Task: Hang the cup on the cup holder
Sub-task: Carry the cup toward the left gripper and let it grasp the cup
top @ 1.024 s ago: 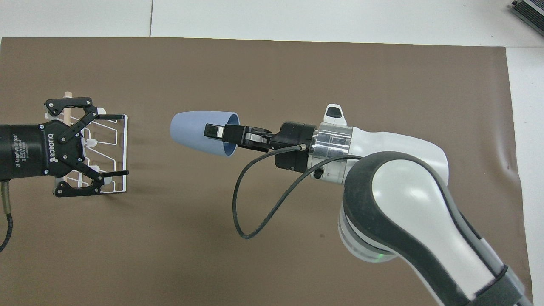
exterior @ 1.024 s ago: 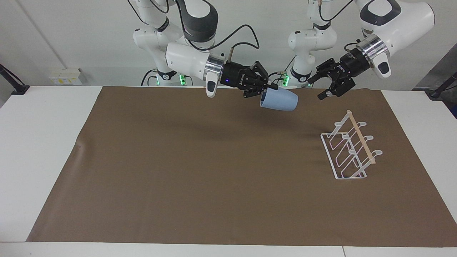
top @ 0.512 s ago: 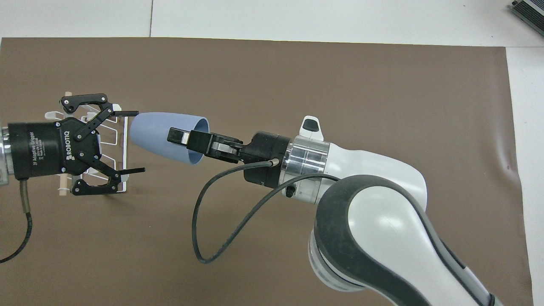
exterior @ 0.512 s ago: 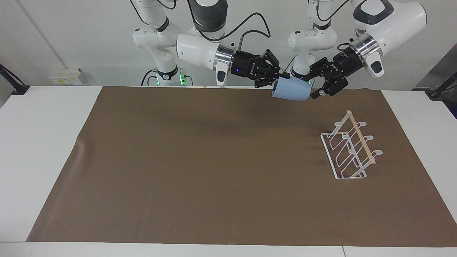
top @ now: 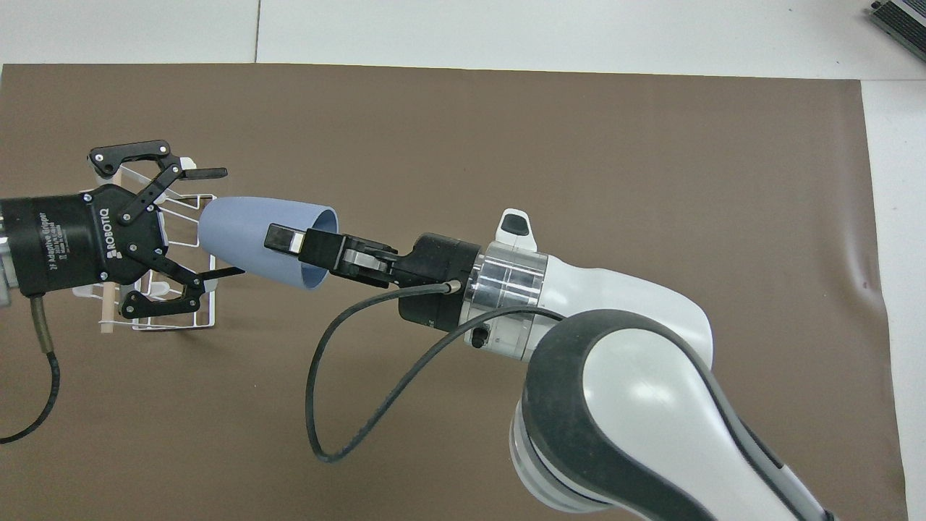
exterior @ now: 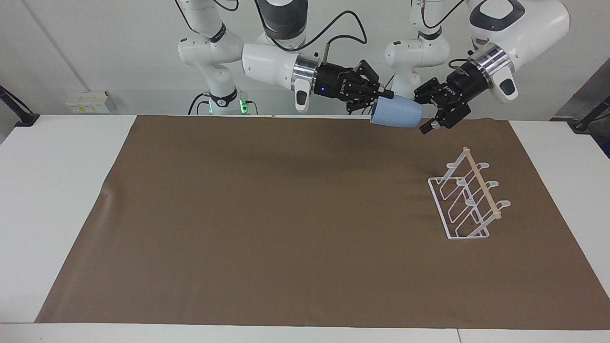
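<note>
**Cup held out sideways, base-first, into the waiting left gripper**

The light-blue cup [exterior: 396, 115] is up in the air near the top of the facing view, a little right of centre, lying on its side. Its long axis runs almost level along the line from one gripper to the other: the wide rim points back toward the right gripper [exterior: 379, 97], the narrow closed base points at the left gripper [exterior: 431, 114]. The right gripper is clamped on the rim wall, one finger inside the mouth and one outside, which the overhead view shows plainly at centre left of the frame [top: 289, 242].

The left gripper [top: 210, 224] has its fingers spread wide, one on each side of the cup's base end. Whether either finger already touches the cup cannot be told; in the overhead view the nearer fingertip sits right at the cup's wall.

Judged from this, the step in hand is a hand-over, and it turns on the cup's axis staying in line with the gap between the left fingers, so that they close across the tapered body and not on its end.

The white wire cup holder [exterior: 464, 202] stands on the brown mat [exterior: 267, 224] at right of centre in the facing view, below the left gripper. Its wooden dowel [exterior: 483, 188] runs along the top. No cup hangs on it yet.
</note>
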